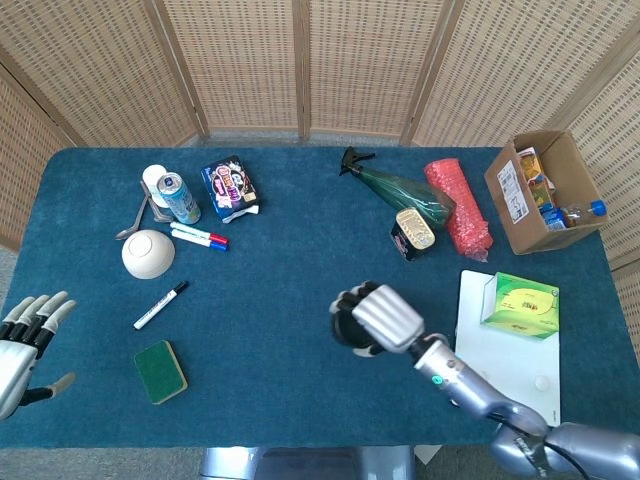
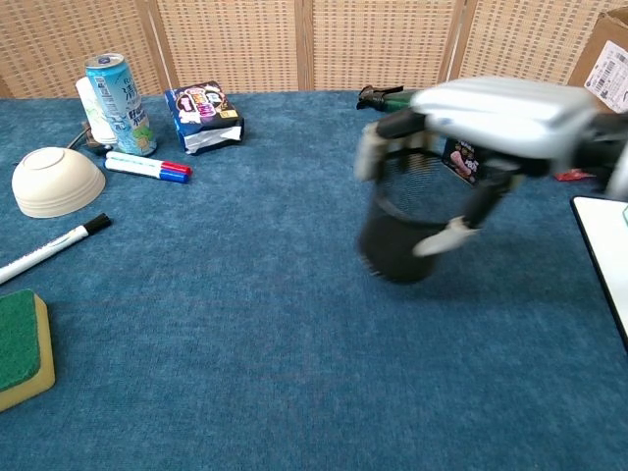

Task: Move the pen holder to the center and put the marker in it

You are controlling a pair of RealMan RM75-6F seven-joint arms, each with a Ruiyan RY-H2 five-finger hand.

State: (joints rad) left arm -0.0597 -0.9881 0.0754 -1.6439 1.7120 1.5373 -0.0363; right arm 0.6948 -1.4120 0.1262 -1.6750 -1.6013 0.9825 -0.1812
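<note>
Black mesh fills my right hand [image 2: 461, 147]: my fingers are wrapped around the rim of the pen holder [image 2: 402, 221], and in the chest view it looks tilted and blurred, so I judge it is in transit and not yet set down. From the head view my right hand [image 1: 375, 318] sits over the middle stretch of the blue counter [image 1: 290, 270], near its front edge, still moving, so the first half of the job is not yet done; I still need to carry the holder further left, settle it upright and let go. The marker [image 1: 160, 305] lies flat on the counter well off to the left of that hand, untouched, with a green sponge [image 1: 160, 371] just nearer me and a white bowl [image 1: 148, 253] just beyond it. My left hand [image 1: 25, 345] hangs at the counter's left edge, fingers spread and holding nothing, closer to the marker than my right. What is left after that, as I judge it, is all of the second half: pick the marker up and drop it in the holder.
</note>
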